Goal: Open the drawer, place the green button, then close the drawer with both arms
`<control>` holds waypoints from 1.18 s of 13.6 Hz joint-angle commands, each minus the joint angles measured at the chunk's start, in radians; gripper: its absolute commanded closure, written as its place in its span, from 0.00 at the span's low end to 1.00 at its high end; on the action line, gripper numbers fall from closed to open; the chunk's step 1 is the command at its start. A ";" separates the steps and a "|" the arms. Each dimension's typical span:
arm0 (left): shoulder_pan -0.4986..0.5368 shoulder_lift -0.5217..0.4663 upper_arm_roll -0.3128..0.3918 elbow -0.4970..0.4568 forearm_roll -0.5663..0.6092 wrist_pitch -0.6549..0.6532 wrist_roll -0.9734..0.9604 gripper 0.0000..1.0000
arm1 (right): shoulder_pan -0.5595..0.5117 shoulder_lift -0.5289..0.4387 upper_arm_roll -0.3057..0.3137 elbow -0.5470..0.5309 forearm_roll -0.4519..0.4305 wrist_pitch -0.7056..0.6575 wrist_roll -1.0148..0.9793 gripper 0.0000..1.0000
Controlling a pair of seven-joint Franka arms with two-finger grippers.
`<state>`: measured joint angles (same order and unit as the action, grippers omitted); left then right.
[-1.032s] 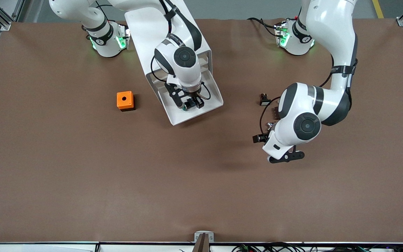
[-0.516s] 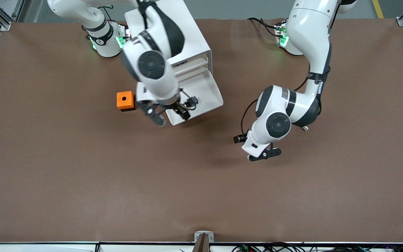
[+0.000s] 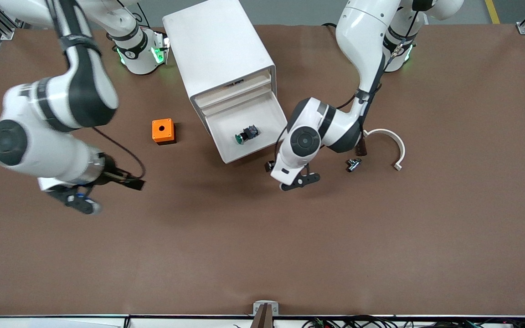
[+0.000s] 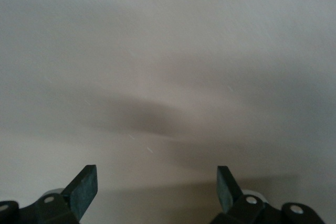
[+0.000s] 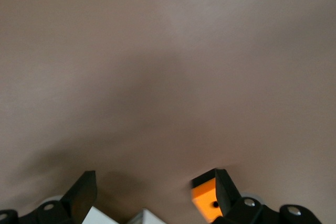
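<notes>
The drawer (image 3: 234, 156) is pulled out of the white cabinet (image 3: 219, 45). The button (image 3: 245, 134), green cap and black-and-blue body, lies on its side inside the drawer. My left gripper (image 3: 295, 181) is open and empty, low over the table just beside the drawer's front corner, toward the left arm's end. In the left wrist view the gripper (image 4: 157, 182) faces only a pale surface. My right gripper (image 3: 74, 202) is open and empty, over bare table well toward the right arm's end. It is also open in the right wrist view (image 5: 152, 182).
An orange box (image 3: 162, 131) with a hole sits beside the cabinet toward the right arm's end; it also shows in the right wrist view (image 5: 206, 203). A white curved piece (image 3: 399, 141) and a small black part (image 3: 352, 164) lie toward the left arm's end.
My right gripper rose from above the button in the drawer and swung away toward its own end of the table. My left gripper moved in toward the drawer's front corner.
</notes>
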<state>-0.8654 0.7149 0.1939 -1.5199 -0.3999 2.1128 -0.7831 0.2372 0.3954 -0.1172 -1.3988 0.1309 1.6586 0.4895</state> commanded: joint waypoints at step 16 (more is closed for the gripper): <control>-0.080 0.009 -0.249 0.003 -0.024 0.000 -0.396 0.00 | -0.345 -0.066 0.030 0.167 -0.042 -0.223 -0.479 0.00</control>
<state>-0.9462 0.7247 -0.0503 -1.5209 -0.4075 2.1173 -1.1571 -0.0959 0.3373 -0.1075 -1.2440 0.0943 1.4542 0.0087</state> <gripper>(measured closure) 0.000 0.000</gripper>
